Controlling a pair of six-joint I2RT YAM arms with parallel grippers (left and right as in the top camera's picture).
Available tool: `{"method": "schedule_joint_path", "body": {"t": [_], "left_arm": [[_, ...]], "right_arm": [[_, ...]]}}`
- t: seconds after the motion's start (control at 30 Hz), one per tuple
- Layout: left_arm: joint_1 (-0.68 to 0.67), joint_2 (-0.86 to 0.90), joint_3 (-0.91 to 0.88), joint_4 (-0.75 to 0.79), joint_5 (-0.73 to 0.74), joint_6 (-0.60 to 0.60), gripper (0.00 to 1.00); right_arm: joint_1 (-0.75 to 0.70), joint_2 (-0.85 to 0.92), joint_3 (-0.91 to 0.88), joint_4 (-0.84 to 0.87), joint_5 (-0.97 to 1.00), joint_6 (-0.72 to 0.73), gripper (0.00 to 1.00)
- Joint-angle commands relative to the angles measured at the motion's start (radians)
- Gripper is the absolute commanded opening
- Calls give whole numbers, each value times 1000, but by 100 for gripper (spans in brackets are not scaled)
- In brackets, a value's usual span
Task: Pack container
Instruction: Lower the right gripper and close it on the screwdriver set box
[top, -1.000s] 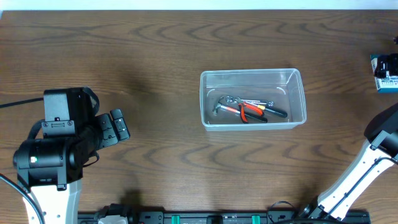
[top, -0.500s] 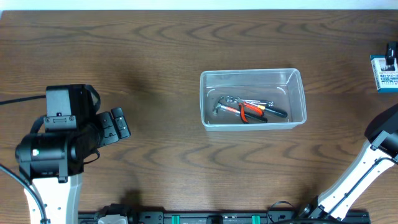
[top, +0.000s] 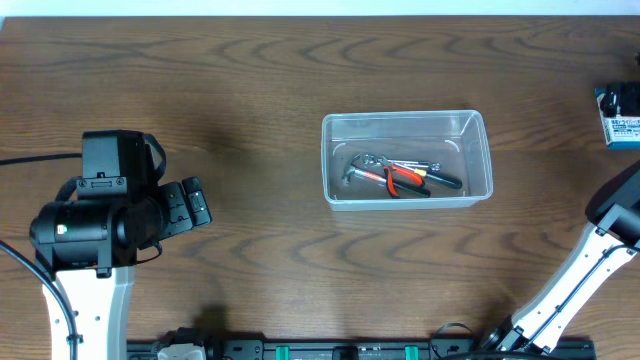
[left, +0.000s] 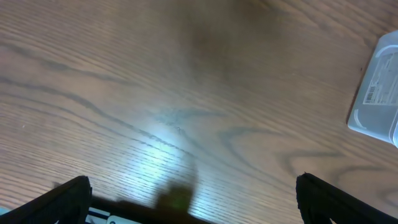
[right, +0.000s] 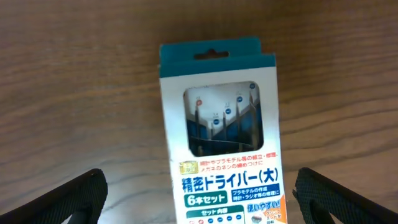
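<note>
The container (top: 402, 116), a clear rectangular tub, sits mid-table with red-handled pliers (top: 405, 178) and a silver tool (top: 358, 170) inside. Its corner shows in the left wrist view as the container (left: 379, 93). My left gripper (top: 187, 204) hovers over bare table far to its left, and the same left gripper (left: 193, 202) is open with nothing between its fingers. A blue-and-white screwdriver-set box (right: 221, 137) lies flat on the table. My right gripper (right: 208, 199) is open, one finger on each side of the box without touching it.
The screwdriver box (top: 620, 115) lies at the table's far right edge. My right arm's white link (top: 590, 275) crosses the lower right corner. A black rail (top: 350, 350) runs along the front edge.
The left arm has shifted slightly right and away from the front. The right gripper's dark shape is still over the box in the overhead view, partly covering it.
</note>
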Motion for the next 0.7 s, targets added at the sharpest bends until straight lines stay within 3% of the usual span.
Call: {"method": "schedule_joint_path", "body": {"t": [0.0, 0.67], "left_arm": [[3, 2, 14, -7, -4, -14, 98], [3, 11, 14, -6, -4, -13, 98]], "right_arm": [[-10, -7, 12, 18, -19, 19, 99], [-41, 19, 7, 28, -31, -54, 99]]}}
